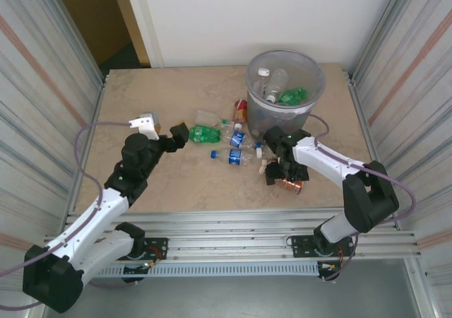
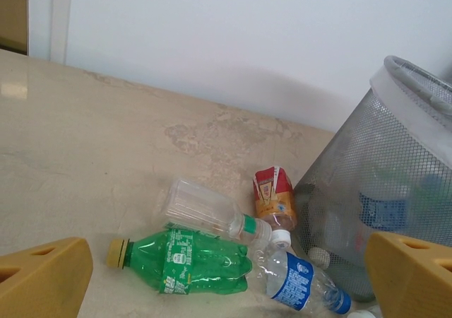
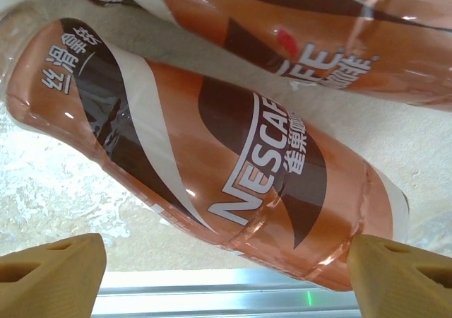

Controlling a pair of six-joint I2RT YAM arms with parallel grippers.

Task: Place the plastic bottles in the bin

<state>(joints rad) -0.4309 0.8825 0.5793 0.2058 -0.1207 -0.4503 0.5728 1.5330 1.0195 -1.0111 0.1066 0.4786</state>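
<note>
**Top view.** The bin (image 1: 316,106) stands at 1 o'clock on the table (image 1: 141,92), with binned bottles (image 1: 293,95) inside it. Loose bottles lie at the table centre. They include a green bottle (image 1: 205,133), a clear bottle (image 1: 209,117) at its 12 o'clock, a red-label bottle (image 1: 241,109) just beside the bin, and a blue-label bottle (image 1: 236,140). The left gripper (image 1: 163,128) sits at 9 o'clock of the green bottle, jaws apart and empty. The right gripper (image 1: 282,175) is at 6 o'clock of the bin, over the brown bottles (image 1: 288,185).

**Left wrist view.** The pads (image 2: 44,279) stand wide apart. The green bottle lies on its side, cap at 9 o'clock, and the clear bottle touches it.

**Right wrist view.** The fingers (image 3: 49,272) stand apart, straddling a brown bottle (image 3: 212,162) without clamping it. A second brown bottle (image 3: 318,28) lies at 12 o'clock.
</note>
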